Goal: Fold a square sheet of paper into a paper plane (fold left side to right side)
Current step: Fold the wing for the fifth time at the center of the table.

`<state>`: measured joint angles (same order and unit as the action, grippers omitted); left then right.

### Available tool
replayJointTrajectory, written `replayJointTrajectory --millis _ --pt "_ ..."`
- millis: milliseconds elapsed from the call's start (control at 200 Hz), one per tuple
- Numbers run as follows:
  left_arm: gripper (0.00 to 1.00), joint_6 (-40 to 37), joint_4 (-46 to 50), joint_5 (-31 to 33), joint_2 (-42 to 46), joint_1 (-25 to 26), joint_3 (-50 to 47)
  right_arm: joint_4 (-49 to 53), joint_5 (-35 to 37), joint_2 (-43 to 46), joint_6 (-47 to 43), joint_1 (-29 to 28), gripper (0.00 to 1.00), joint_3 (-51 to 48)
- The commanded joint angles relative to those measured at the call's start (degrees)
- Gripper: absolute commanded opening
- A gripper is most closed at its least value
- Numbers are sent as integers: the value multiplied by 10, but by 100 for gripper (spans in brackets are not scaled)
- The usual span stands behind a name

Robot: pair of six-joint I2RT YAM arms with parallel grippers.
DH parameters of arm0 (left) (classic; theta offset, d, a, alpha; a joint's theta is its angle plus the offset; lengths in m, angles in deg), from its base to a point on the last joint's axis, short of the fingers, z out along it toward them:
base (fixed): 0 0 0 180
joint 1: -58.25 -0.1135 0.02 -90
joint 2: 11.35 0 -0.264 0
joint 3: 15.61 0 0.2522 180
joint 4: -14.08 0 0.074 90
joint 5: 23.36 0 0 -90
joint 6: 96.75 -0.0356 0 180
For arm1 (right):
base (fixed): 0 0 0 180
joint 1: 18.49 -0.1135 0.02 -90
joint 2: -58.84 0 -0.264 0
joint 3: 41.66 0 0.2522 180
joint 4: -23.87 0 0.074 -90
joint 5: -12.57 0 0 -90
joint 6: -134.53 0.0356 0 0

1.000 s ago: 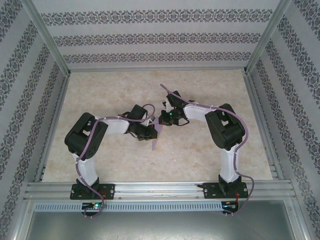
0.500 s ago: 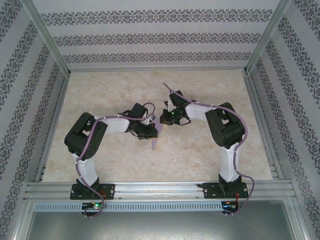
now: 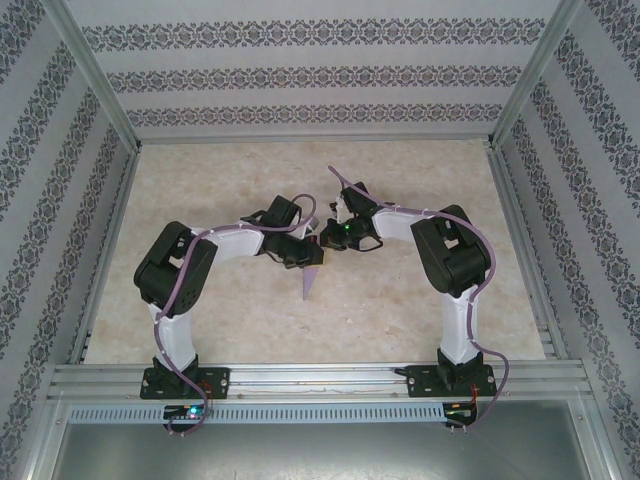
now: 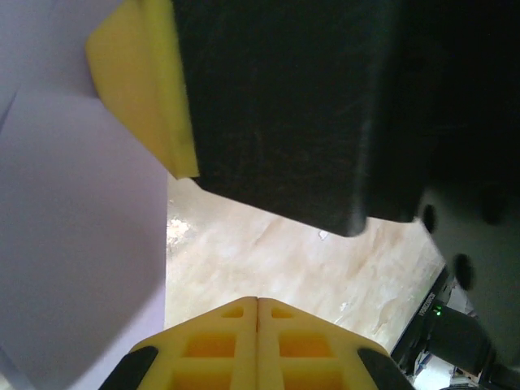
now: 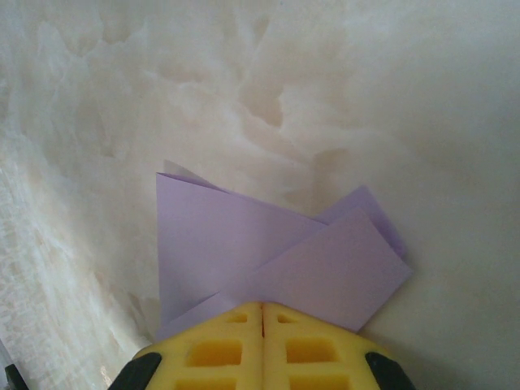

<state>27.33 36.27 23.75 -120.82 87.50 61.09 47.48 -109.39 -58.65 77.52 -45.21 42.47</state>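
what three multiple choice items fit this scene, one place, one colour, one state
1. Where is the folded paper? A at the far wall; B mid-table, where the left hand and right hand meet; C on the rail.
2. Its colour? A green; B white; C lilac.
3. The right hand's fingers are? A shut on the paper; B wide open; C shut on nothing.
Answers: B, top view shows it between the hands; C, seen in the right wrist view; A, the paper fans out from its closed fingertips.

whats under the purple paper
The marble table shows around the folded paper, apparently directly beneath it. The shut right gripper covers the paper's near edge, so that part is hidden.
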Motion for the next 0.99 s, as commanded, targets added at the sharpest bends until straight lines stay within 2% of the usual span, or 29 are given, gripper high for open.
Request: replayJointTrajectory --millis 0,500,989 --pt "5 -4 11 2 -13 5 8 55 55 -36 -2 -3 0 -16" --pt "5 -20 20 -1 -5 12 -42 84 82 -52 -17 -5 0 -5" --pt "5 -28 17 -10 60 20 -130 106 94 -58 -26 -3 0 6"
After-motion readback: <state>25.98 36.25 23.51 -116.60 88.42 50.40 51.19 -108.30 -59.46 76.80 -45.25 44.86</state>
